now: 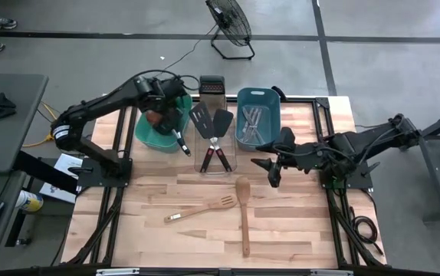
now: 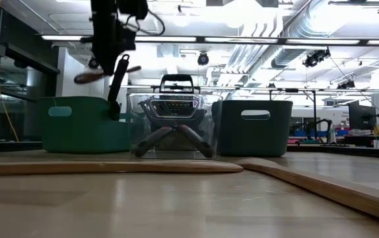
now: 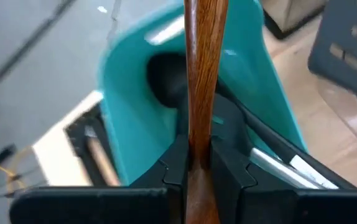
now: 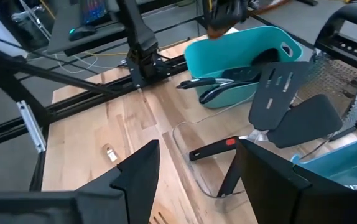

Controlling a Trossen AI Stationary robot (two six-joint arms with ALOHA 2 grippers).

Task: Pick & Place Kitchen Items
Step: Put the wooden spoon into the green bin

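Observation:
My left gripper (image 1: 164, 100) hangs over the teal tub (image 1: 145, 134) at the table's far left, shut on a brown wooden spoon (image 2: 103, 74). A black ladle (image 1: 180, 142) leans in that tub with its handle out over the rim. A wooden slotted spatula (image 1: 201, 208) and a second wooden spoon (image 1: 243, 211) lie flat on the table's near middle. Just in front of the blue tub, above the table, my right gripper (image 1: 274, 172) stands open with nothing between its fingers (image 4: 135, 171). My left gripper pinches the wooden spoon's handle (image 3: 198, 146) between its two fingers, which slant down from above. The spoon is lifted clear, lies almost level above the teal tub's rim, and sticks out on both sides of the gripper (image 2: 113, 66).
A clear tub (image 1: 214, 157) with two black turners (image 1: 212, 121) stands at the far middle, with a steel box grater (image 1: 212, 86) behind it. To its right, a blue tub (image 1: 257, 96) holds metal utensils. The near half of the wooden tabletop (image 1: 304, 230) has free room.

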